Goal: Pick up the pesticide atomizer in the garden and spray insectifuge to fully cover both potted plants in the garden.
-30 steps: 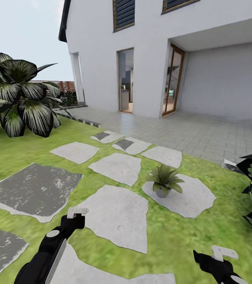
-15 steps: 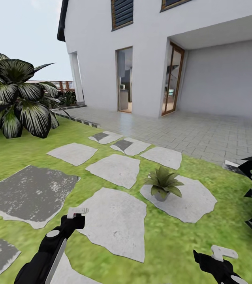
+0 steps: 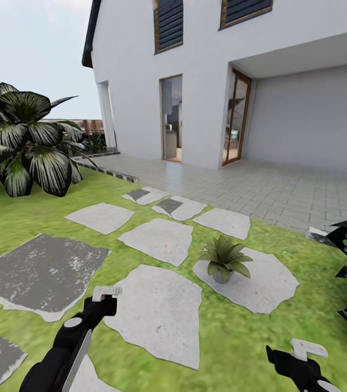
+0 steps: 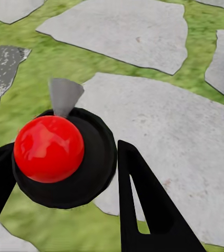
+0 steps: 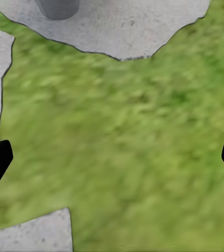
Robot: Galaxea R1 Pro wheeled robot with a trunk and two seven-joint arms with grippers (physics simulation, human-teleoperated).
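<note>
you're done hunting the sprayer, it's in hand; one potted plant point(image 3: 225, 258) sits on a stepping stone point(image 3: 260, 283) ahead. Right gripper point(image 5: 112, 157) wide open, empty; left gripper point(image 3: 106, 293) holding the sprayer.

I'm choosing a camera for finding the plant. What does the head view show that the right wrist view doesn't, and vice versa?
Head view: the potted plant's leaves, the white house, the left gripper. Right wrist view: the right gripper wide open over grass. Both: the plant's grey pot, its stone slab, the lawn.
</note>
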